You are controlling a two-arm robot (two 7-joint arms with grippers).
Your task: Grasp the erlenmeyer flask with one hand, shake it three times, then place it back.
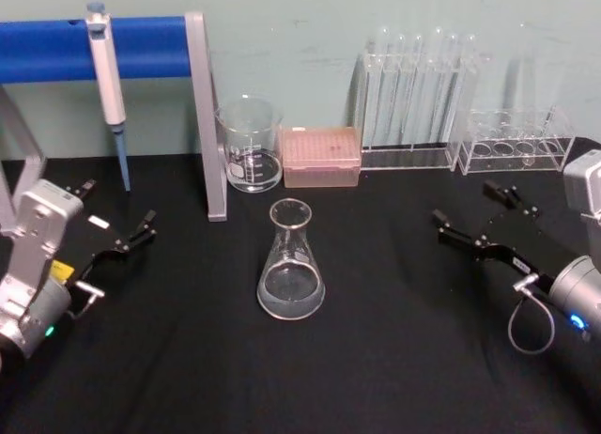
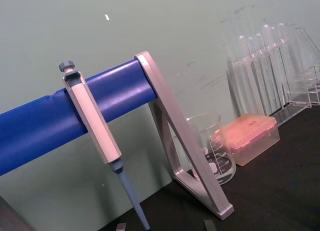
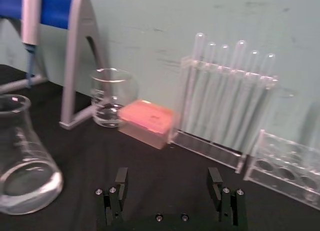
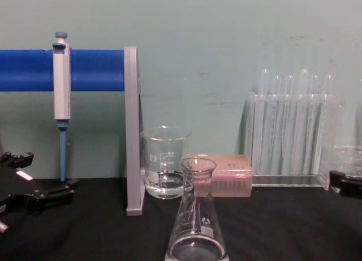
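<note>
The erlenmeyer flask (image 1: 291, 265) stands upright at the middle of the black table, clear glass with a wide base; it also appears low in the chest view (image 4: 197, 227) and in the right wrist view (image 3: 22, 161). My right gripper (image 1: 463, 201) is to the right of the flask and well apart from it, open with nothing between its fingers (image 3: 121, 177). At the left of the table my left gripper (image 1: 117, 211) is open too and holds nothing; in the chest view it sits at the left edge (image 4: 48, 172).
A glass beaker (image 1: 250, 145) and a pink tip box (image 1: 321, 156) stand behind the flask. A rack of test tubes (image 1: 418, 96) and a low clear rack (image 1: 516, 141) are at the back right. A pipette (image 1: 108, 77) hangs on the blue-barred stand (image 1: 208, 115) at the back left.
</note>
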